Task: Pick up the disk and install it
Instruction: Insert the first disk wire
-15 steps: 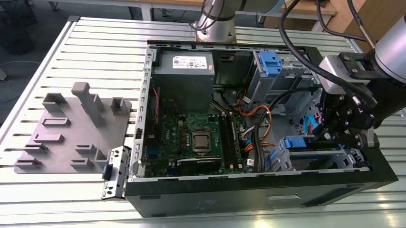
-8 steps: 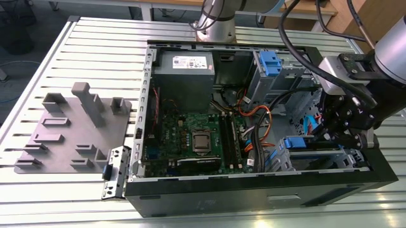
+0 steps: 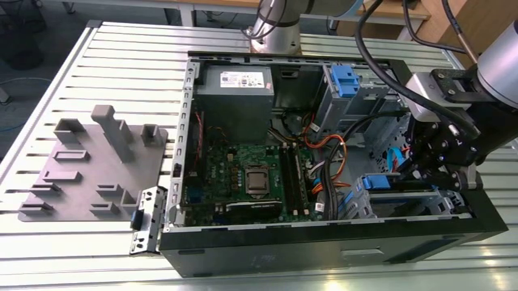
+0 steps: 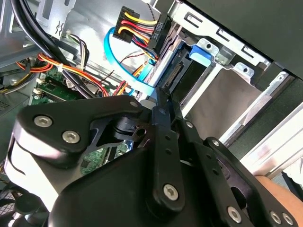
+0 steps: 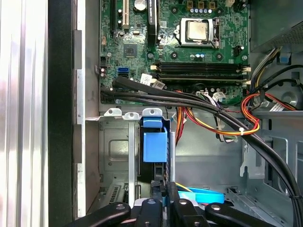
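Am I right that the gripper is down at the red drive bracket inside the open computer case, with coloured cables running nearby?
Almost. The bracket is blue, not red, as the first wrist view shows. The rest holds: the gripper is down at it inside the open computer case, with coloured cables running nearby.

disk [image 5: 155,146] mostly buried in its bay, end effector [image 5: 163,191] fingertips within the frame
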You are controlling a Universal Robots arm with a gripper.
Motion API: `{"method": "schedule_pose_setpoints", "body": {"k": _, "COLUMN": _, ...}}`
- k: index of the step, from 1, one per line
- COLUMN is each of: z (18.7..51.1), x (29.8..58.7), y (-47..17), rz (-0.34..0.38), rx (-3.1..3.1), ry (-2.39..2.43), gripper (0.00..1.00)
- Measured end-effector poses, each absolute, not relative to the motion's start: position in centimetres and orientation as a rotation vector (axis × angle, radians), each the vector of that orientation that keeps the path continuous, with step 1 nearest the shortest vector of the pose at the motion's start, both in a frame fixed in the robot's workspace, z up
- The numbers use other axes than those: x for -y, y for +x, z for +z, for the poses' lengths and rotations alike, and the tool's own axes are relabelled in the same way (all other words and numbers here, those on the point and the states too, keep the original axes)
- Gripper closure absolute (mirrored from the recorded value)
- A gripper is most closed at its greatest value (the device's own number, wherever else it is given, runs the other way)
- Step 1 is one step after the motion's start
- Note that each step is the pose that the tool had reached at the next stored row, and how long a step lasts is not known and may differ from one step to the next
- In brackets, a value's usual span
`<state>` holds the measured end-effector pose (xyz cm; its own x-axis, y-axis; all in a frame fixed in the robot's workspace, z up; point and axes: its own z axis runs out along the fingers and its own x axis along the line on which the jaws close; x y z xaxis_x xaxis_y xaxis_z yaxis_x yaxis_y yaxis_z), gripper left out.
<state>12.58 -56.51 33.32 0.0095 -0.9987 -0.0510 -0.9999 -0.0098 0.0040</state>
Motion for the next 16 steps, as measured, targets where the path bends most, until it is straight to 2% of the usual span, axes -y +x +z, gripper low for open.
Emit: {"method": "schedule_pose_setpoints", "body": {"k": 16, "z": 33.56, "x": 56.54, "y": 12.58, "rz": 0.078, "rx": -2.170, "ry": -2.208, "gripper": 0.84}}
